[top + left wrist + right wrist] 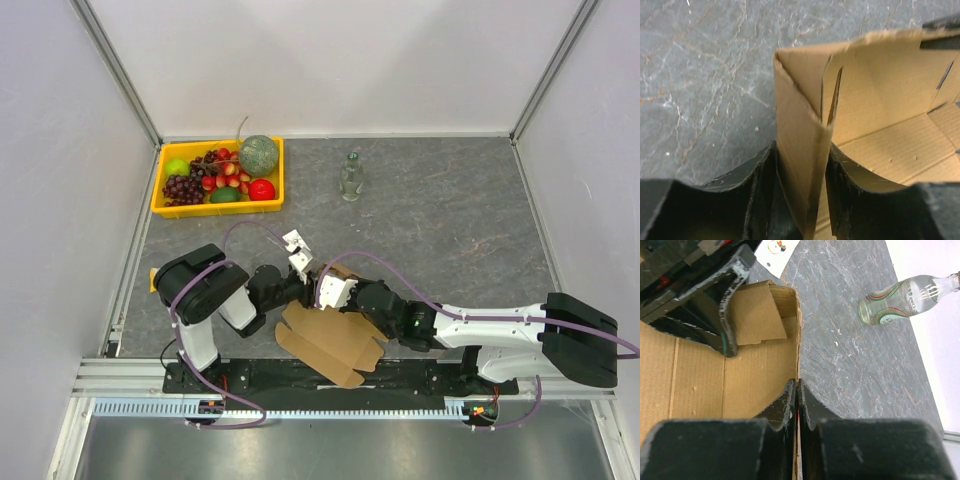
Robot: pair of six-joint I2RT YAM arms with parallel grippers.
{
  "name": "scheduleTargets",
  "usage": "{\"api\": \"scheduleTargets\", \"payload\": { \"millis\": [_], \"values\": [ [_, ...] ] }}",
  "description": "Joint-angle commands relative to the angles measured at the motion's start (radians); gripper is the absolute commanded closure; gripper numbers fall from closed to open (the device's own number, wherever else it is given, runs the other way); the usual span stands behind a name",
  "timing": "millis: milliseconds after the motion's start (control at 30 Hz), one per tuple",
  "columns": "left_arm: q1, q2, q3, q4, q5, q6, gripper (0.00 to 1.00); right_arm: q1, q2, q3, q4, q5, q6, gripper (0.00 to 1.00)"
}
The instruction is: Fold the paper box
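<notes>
The right gripper point(797, 390) is closed almost fully, pinching the thin top edge of one upright wall point(798, 335) of the box point(330, 345). The left gripper point(802, 165) stands about half open, its fingers point(757, 185) flanking a doubled, folded-over wall point(800, 150) at a corner. Both sides appear to touch the cardboard, but whether they clamp it cannot be told. The box is partly erected and lies at the near edge of the table point(450, 220), between the two arm bases, with flat flaps spread toward the rail. Hazards, as a judgement:

- The doubled wall may spring apart if the left jaws exert no pressure, since its layers already splay.
- The right pinch on a single edge may slip or crease the cardboard if pulled sideways.
- The grippers work close together, so a wide move risks contact between them.
- A push toward the rail could slide the box off the table.
</notes>
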Motion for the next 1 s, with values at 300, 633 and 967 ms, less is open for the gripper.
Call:
{"api": "scheduleTargets", "payload": {
  "millis": [300, 633, 967],
  "values": [
    [-0.005, -0.147, -0.061, 0.284, 0.019, -0.023, 0.38, 0.003, -0.026, 0.038, -0.009, 0.025, -0.014, 0.92],
    [-0.005, -0.213, -0.036, 0.138, -0.013, 0.023, 0.47, 0.01, -0.021, 0.044, -0.017, 0.025, -0.017, 0.93],
    [-0.005, -0.195, -0.015, 0.088, -0.027, 0.05, 0.98, 0.018, -0.012, 0.053, -0.015, 0.026, -0.015, 0.93]
  ]
}}
